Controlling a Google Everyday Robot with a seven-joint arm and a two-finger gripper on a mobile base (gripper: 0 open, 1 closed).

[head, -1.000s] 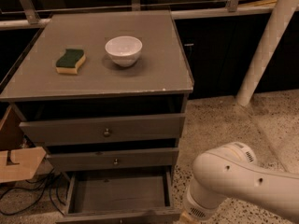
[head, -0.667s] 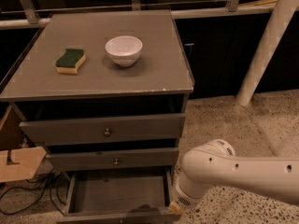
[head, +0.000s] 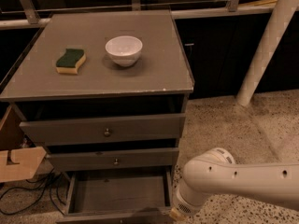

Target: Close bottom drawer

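Observation:
The bottom drawer (head: pixel 119 193) of the grey cabinet stands pulled out, its plain grey box showing empty inside. Its slim front panel (head: pixel 117 217) lies at the lower edge of the camera view. My white arm (head: pixel 219 183) reaches in from the right, and its wrist end (head: pixel 186 204) sits beside the drawer's front right corner. The gripper itself lies past the bottom edge, out of view.
Above are the middle drawer (head: pixel 114 161) and the top drawer (head: pixel 107 130), each with a small knob and slightly ajar. A white bowl (head: pixel 124 50) and a green-yellow sponge (head: pixel 70 60) rest on the cabinet top (head: pixel 140 76). Cardboard (head: pixel 18 163) and cables (head: pixel 32 190) lie at left, with a white post (head: pixel 266 50) at right.
The arm has swung left and slightly down, bringing its wrist end close to the open drawer's front right corner. The drawer has not moved.

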